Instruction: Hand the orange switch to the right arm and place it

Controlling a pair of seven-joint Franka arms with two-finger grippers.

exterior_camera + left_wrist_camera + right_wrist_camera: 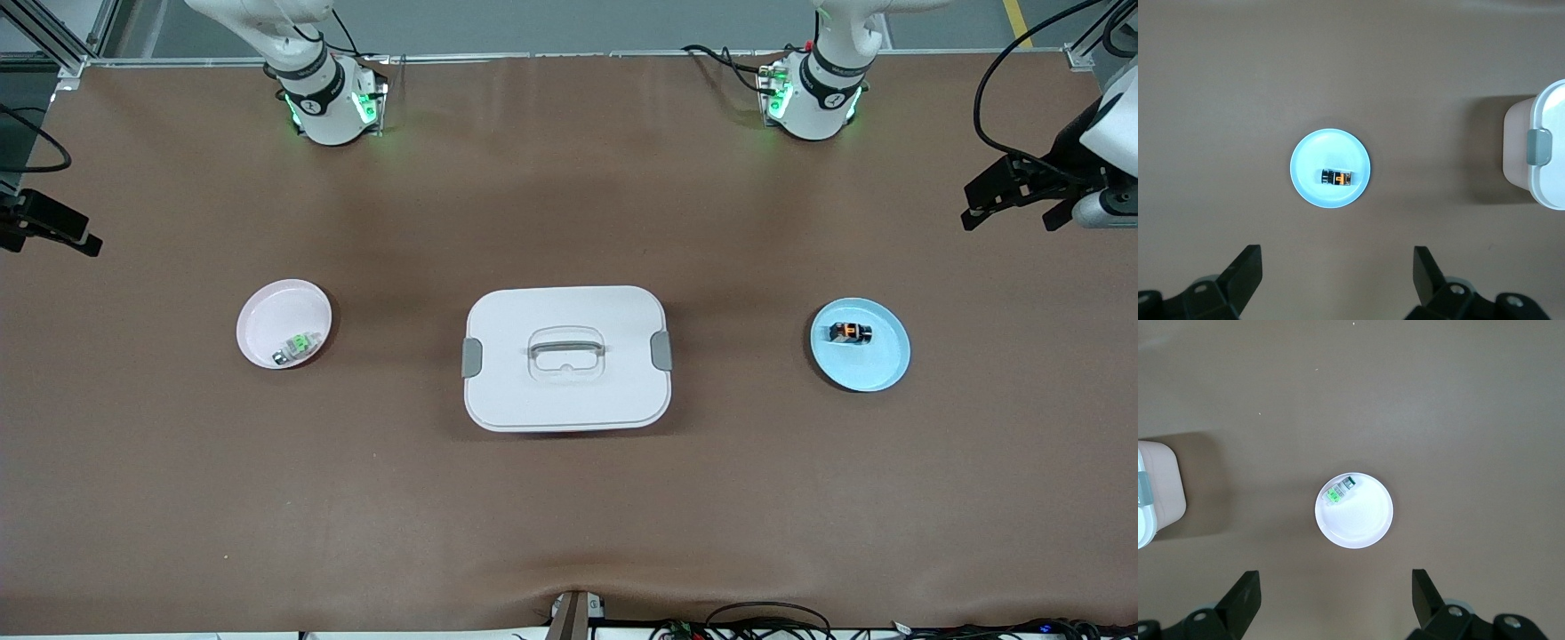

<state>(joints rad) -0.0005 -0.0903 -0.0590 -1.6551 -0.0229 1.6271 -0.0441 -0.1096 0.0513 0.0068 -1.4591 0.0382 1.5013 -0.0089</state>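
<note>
While the switch (851,333) is kept on the blue plate (876,373) at the left arm's end of the counter (569,498), the left tool (1338,280) and right tool (1335,600) are held high, wide open and empty.

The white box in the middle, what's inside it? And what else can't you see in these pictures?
- White box: its closed lid hides the inside in the front view; both wrist views cut it off at an edge.
- Orange switch on the blue plate: too small in every view to read any markings.
- Left gripper and right gripper: open, but the wrist views' bottom edges cut off their bodies.
</note>
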